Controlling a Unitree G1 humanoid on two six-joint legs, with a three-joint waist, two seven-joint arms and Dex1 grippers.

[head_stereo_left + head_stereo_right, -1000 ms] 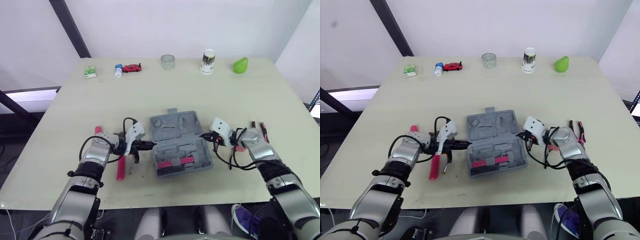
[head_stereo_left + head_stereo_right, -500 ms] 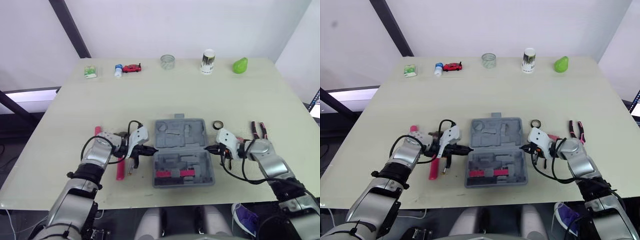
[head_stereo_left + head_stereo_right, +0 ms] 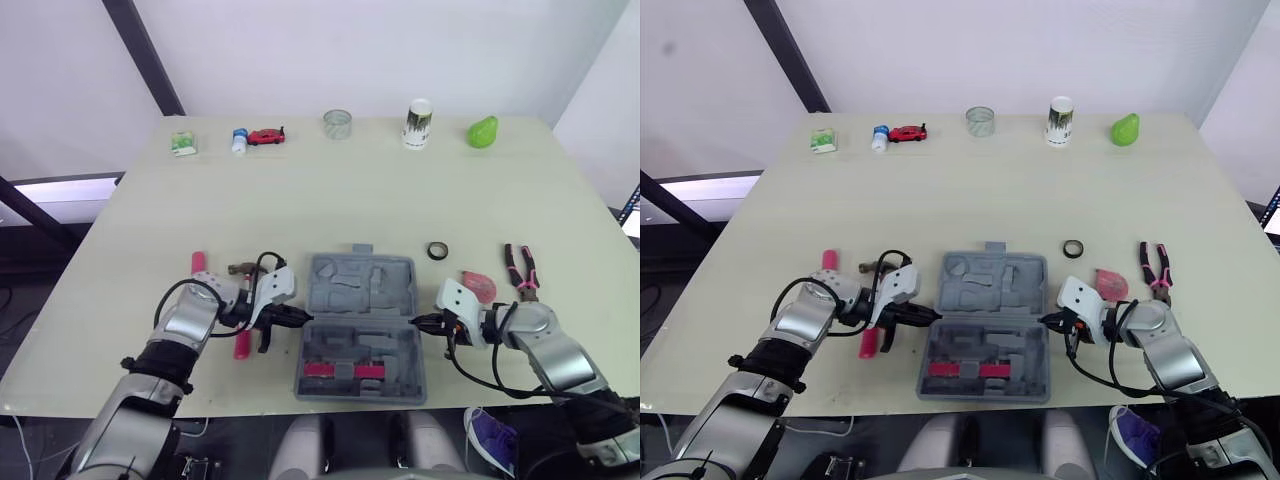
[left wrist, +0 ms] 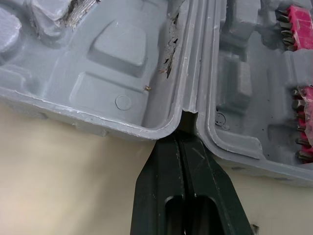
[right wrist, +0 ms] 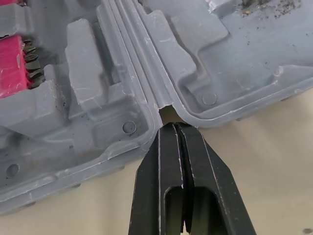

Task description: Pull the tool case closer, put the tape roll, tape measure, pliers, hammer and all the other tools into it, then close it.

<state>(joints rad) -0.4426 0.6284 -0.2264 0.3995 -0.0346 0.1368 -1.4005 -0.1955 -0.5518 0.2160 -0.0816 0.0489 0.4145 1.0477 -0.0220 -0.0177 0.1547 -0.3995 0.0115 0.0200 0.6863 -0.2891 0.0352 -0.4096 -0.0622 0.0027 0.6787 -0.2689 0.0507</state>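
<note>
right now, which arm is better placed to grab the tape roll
Right. The tape roll lies right of the tool case, just beyond the right gripper; the left gripper sits on the case's opposite side.

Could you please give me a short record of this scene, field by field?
tool case: open flat, near the table's front edge, between the grippers
left gripper: shut, tips at the case's left hinge notch
right gripper: shut, tips at the right hinge notch
tape roll: on the table, right of the case
pliers: on the table, farther right
hammer: left of the case, partly behind the left arm
case contents: red bit strip in the near half
</note>
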